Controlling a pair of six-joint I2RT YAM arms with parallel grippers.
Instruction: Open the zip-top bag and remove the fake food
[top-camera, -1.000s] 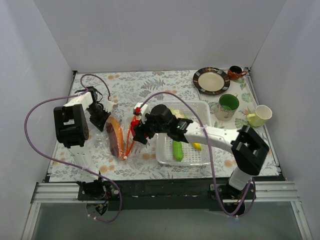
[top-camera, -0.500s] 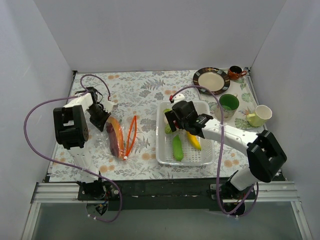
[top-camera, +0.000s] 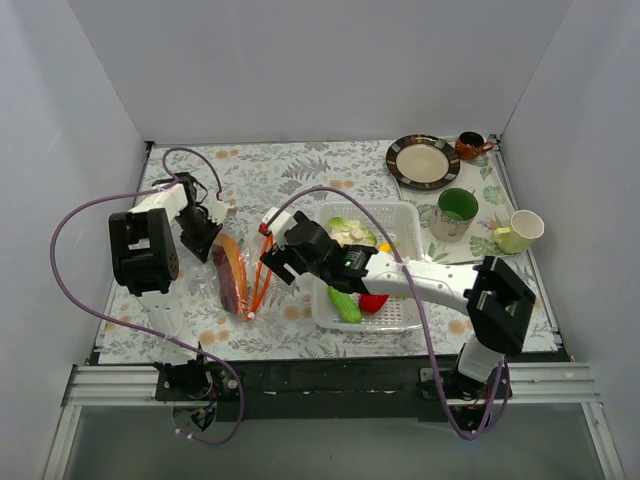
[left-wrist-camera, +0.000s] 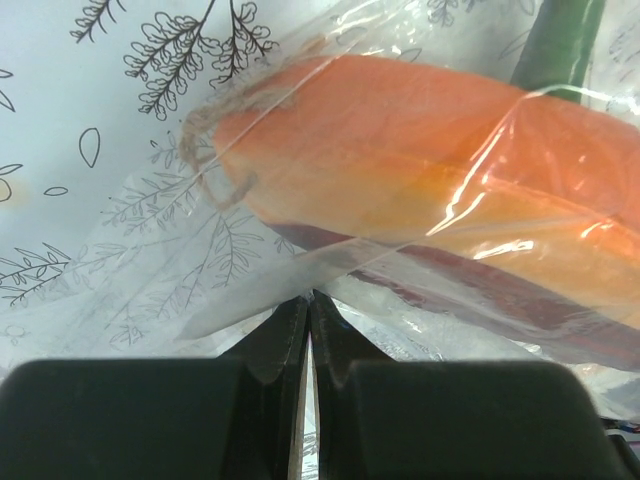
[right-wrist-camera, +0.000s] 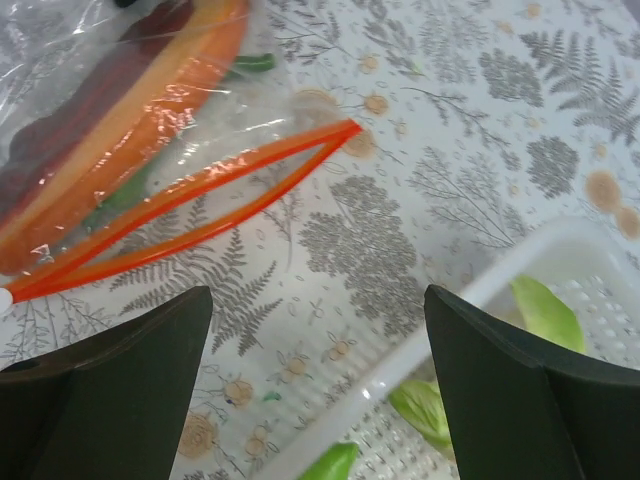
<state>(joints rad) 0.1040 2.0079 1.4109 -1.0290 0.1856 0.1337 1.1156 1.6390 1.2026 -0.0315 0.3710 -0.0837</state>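
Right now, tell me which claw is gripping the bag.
The left claw, pinched shut on clear plastic of the zip-top bag. The right claw is open, holding nothing.

Left of centre on the table (top-camera: 300, 175): zip-top bag (top-camera: 212, 292), fake food (top-camera: 233, 272) inside, mouth facing right toward the tray (top-camera: 400, 212) just beside it, more toy vegetables (top-camera: 345, 305) in that tray. Over the gap between them, right gripper (top-camera: 274, 262); at the bag's far left corner, left gripper (top-camera: 200, 243). Behind the tray, far right: plate (top-camera: 423, 162) and cups (top-camera: 456, 212)

Table (top-camera: 300, 175): bag (top-camera: 235, 275), tray (top-camera: 395, 212), plate (top-camera: 423, 161), maybe mug (top-camera: 468, 146)
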